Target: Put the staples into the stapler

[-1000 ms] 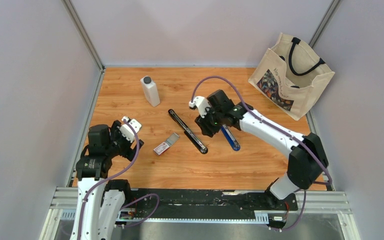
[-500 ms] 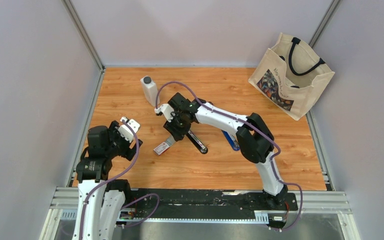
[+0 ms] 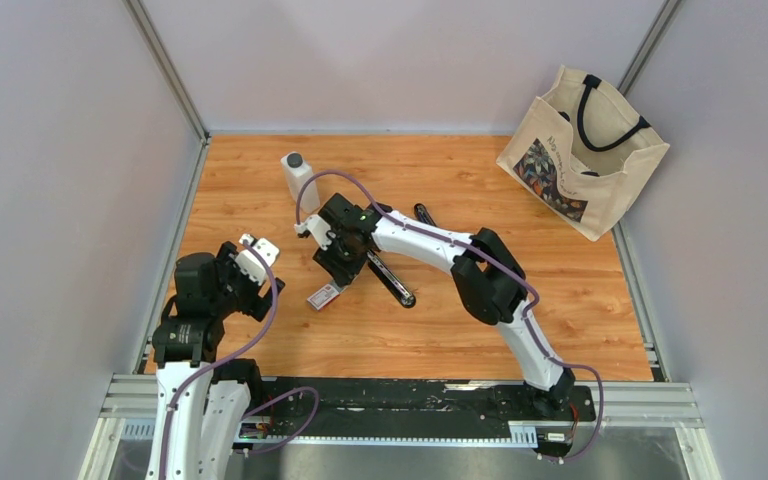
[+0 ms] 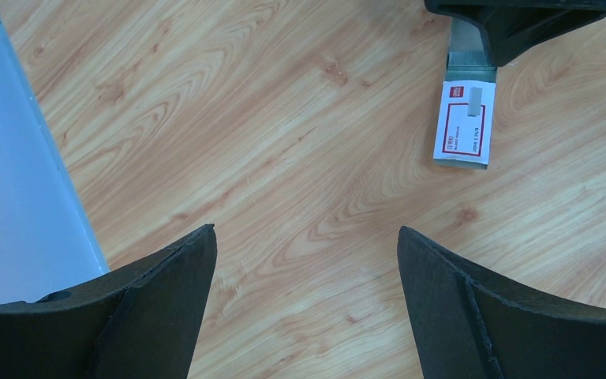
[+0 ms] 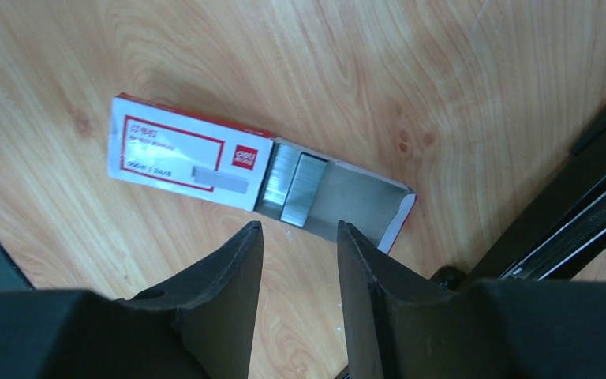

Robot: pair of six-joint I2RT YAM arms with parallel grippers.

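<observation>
**Tray drawn out, no strip lifted yet**

Top external: shows the staples [image 3: 325, 294] flat on the desk [image 3: 560, 300], at about 8 o'clock from its middle. Sets the long axis on a diagonal, closed end to 7 o'clock, open end to 1 o'clock and tucked under the right hand [image 3: 338, 265]. Places the stapler [image 3: 392, 283] just beside, at 3 o'clock of the box, apparently swung open and flat. Finds the left hand [image 3: 258, 275] apart at 9 o'clock.

Left wrist: looks past the left hand [image 4: 304, 237], spread wide and holding nothing, with bare wood between its fingers. Catches the staples [image 4: 465, 125] at 1 o'clock, axis nearly upright here. Has the grey tray [image 4: 469, 63] poking toward 12 o'clock, beneath a dark finger of the other hand.

Right wrist: looks down on the right hand [image 5: 298, 233], parted only a little, gripping nothing, poised over the near edge of the tray [image 5: 347, 197]. Lays the staples [image 5: 185, 152] almost across the view, closed end at 9 o'clock, tray mouth toward 4 o'clock. Shows metal strips at the sleeve's mouth and the stapler [image 5: 592, 213] at 3 o'clock.

Judged so far: box opened, stapler laid open. Still to do: lift a strip, seat it in the stapler, shut it.
</observation>
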